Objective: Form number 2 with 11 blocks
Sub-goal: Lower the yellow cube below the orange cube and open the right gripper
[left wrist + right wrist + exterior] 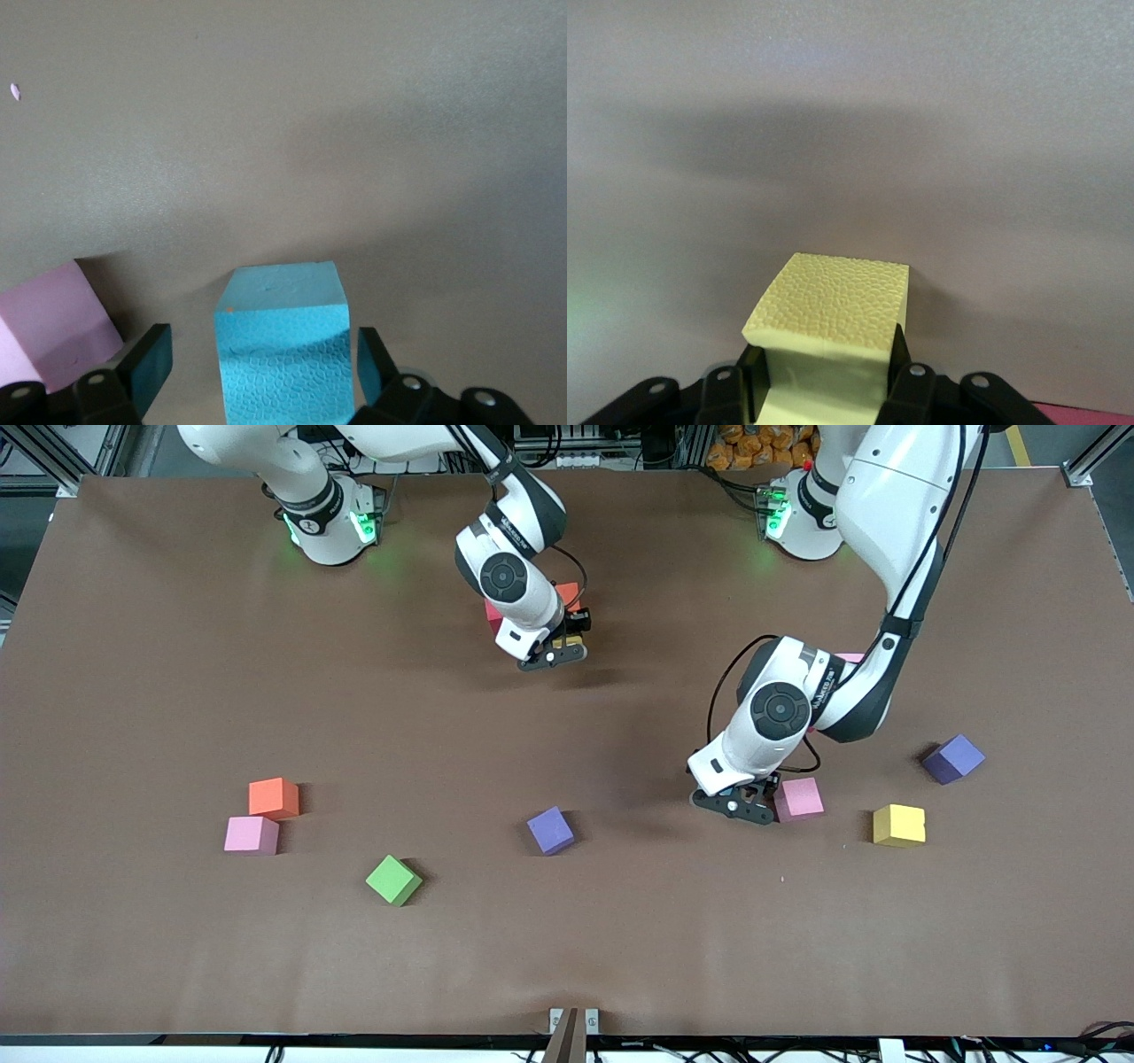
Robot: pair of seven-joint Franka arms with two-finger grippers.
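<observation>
My left gripper point(261, 352) is a little above the table, open around a light blue block point(282, 310), with a gap showing at each finger. In the front view the left gripper point(740, 802) hides that block, and a pink block point(799, 797) lies right beside it. My right gripper point(824, 376) is shut on a pale yellow block point(833, 305). In the front view the right gripper point(554, 651) hangs over the table beside a red block point(492, 615) and an orange block point(568, 592).
Loose on the table are an orange block point(274, 797), a pink block point(252, 835), a green block point(393, 880), a yellow block point(898, 825) and two purple cubes point(550, 830) point(953, 759). Another pink block point(850, 657) peeks out by the left arm.
</observation>
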